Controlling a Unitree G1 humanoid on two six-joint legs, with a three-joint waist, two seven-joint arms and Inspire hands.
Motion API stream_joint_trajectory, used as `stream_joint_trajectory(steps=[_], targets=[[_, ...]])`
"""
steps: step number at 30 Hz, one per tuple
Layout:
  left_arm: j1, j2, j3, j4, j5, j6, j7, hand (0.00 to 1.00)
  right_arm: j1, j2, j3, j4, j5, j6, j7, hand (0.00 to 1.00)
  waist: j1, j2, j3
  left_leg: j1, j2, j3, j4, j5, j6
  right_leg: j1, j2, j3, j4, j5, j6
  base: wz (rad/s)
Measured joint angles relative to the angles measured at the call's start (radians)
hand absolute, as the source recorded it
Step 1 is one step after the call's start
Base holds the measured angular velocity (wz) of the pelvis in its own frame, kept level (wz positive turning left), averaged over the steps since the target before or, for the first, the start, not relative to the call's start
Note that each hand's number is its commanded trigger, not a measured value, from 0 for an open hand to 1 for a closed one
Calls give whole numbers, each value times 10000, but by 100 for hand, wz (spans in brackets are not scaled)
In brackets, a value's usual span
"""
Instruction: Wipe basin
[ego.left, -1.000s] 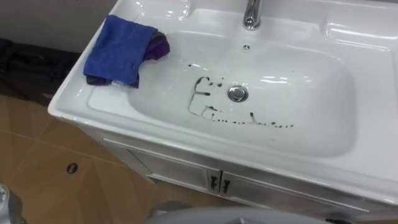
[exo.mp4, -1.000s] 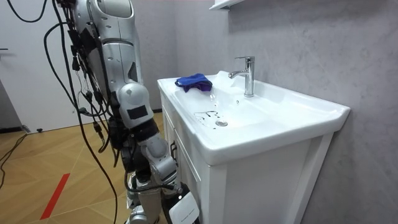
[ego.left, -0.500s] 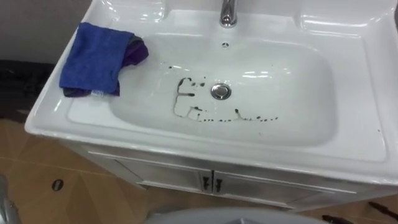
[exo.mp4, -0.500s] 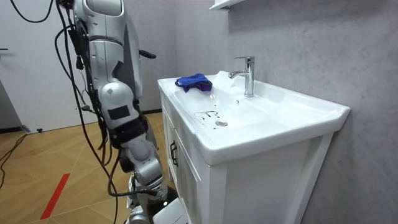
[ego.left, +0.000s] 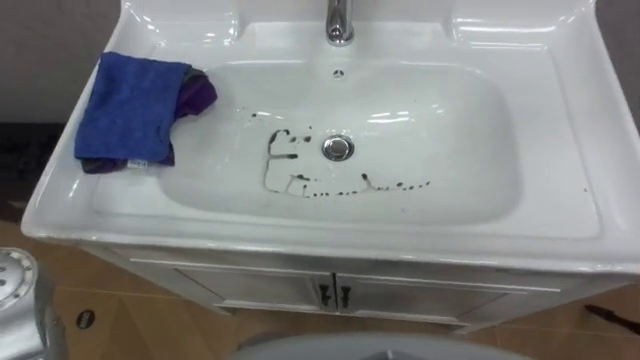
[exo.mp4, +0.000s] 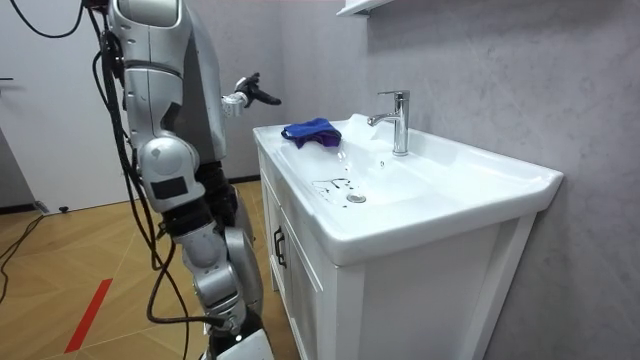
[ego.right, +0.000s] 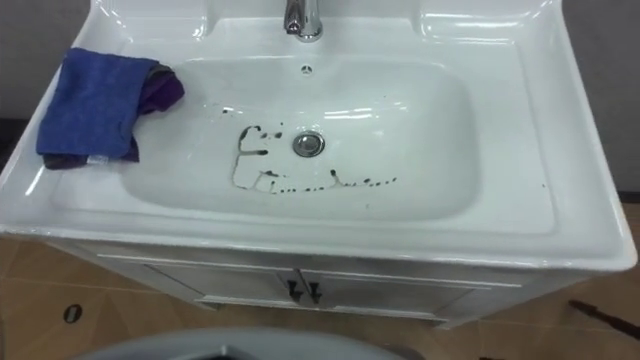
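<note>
Cloth (ego.left: 130, 110) on basin's (ego.left: 450, 130) left rim; faucet (ego.left: 339, 22) behind drain (ego.left: 338, 148).

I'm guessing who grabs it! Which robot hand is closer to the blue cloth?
Left. The left robot hand hovers off the basin edge near the blue cloth; the right arm hangs by the body.

No legible text, numbers or signs anywhere. Candidates checked:

Dark scribble (ego.left: 300, 178) in the bottom of the basin (ego.left: 560, 215), centre of the eye views, just left of the drain (ego.left: 338, 148) — loops plus a dotted trail running right, vaguely letter-like, reads as nothing.

Small pale tag (ego.left: 140, 163) at the lower edge of the blue cloth (ego.left: 125, 105), upper left of frame, too small to read.

Round dark mark (ego.left: 85, 319) on the floor (ego.left: 150, 325), lower left of frame, no characters made out.

Red strip (exo.mp4: 88, 315) on the floor, lower left of the room view — plain colour, nothing written on it that I can tell.
</note>
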Motion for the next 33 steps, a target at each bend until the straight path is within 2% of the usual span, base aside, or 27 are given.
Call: stream_joint_trajectory(steps=[2, 7, 10, 14, 17, 19, 24, 29, 33], targets=[[4, -114, -282, 1, 1, 63, -329, 0, -1, 64, -2, 52, 2, -8, 0, 0, -177, 7, 22, 10, -2, 35, -4, 2, 0, 1, 8, 82, 4, 0, 0, -4], [51, -177, -808, 23, 20, 189, -960, 0, -112, 163, -1, 388, 52, -1, -5, 0, -432, -13, 28, 166, -6, 229, -80, 20, 2, 29, 5, 142, 28, -4, 6, -8], [-34, -179, -1140, 517, 355, 195, -1290, 0, -157, 225, -3, 445, 63, 1, -5, 0, -482, -91, 28, 190, 5, 365, -81, 29, 0, -28, 26, 338, 40, -4, 5, -14], [-72, -179, -1331, 1059, 601, 356, -1600, 0, -220, 347, -5, 446, 64, 0, 42, 0, -728, -289, 34, 307, 12, 465, -83, 28, 0, -36, 37, 414, 29, -3, 4, -7], [-164, -179, -1355, 1098, 588, 360, -1701, 0, -235, 371, -3, 437, 65, 4, 189, 0, -739, -369, 70, 293, 92, 520, -160, 18, 5, -96, 80, 594, 29, 11, -15, -11], [-291, -179, -1352, 1189, 585, 358, -1744, 0, -205, 402, 3, 440, 96, 11, 248, 0, -710, -407, 64, 296, 138, 588, -264, 17, 4, -145, 139, 713, 9, 78, -39, -15], [-336, -189, -1354, 1281, 590, 360, -1896, 0, -196, 563, 4, 567, 98, 38, 294, 0, -817, -357, 39, 237, 149, 609, -243, 22, -6, -170, 220, 818, -1, 132, -100, -7], [-338, -219, -1358, 1282, 589, 396, -2224, 0, -214, 755, 4, 816, 13, 221, 309, 0, -1001, -214, -17, 298, 151, 638, -247, 36, -29, -175, 240, 877, 12, 134, -103, -3], [-345, -220, -1361, 1281, 589, 425, -2458, 0, -214, 754, 4, 836, 13, 226, 301, 0, -1029, -220, -15, 314, 151, 716, -245, 37, -30, -176, 241, 900, 13, 134, -103, -2]])
